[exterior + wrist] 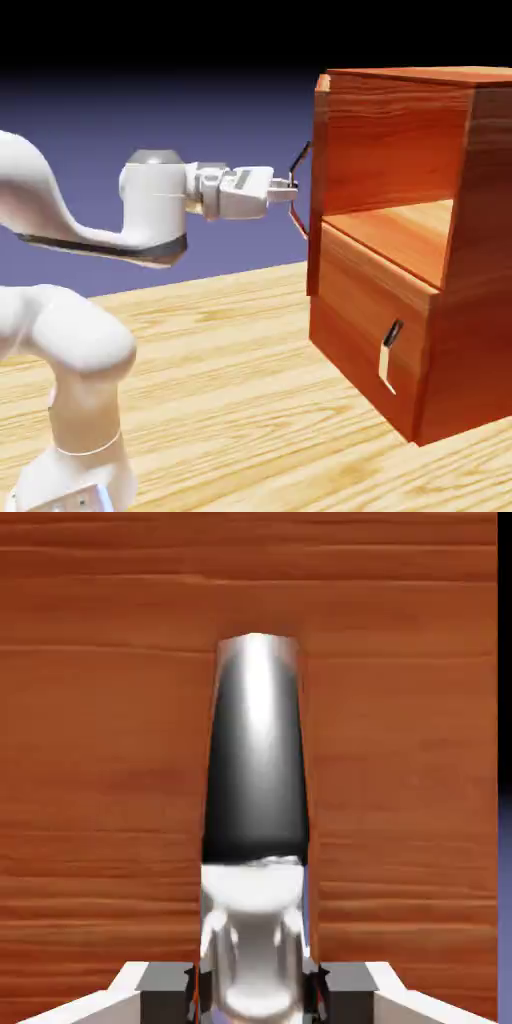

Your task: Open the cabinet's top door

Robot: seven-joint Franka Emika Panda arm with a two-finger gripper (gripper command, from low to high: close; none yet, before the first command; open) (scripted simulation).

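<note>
Cabinet: a boxy reddish-brown wooden cabinet (470,260) stands on the pale wood-grain table (240,380) at the exterior view's right.
Top door: the tall reddish wood-grain panel (319,185) is swung out, seen nearly edge-on at the cabinet's left front corner; the upper compartment behind it lies open, its shelf floor visible.
Top handle: a slim silver-and-black bar handle (300,195) projects from the door toward the arm; in the hand view it fills the middle as a dark, shiny bar (255,762) against the door's wood grain (100,762).
Claw: the white arm's claw (290,192) points level at the door, jaws narrowed and clamped on the bar handle, which runs between the 2 fingertips (165,987).
Lower panel: the shorter wooden front (365,320) sits flush and closed, with 1 small metal handle (389,352).
</note>
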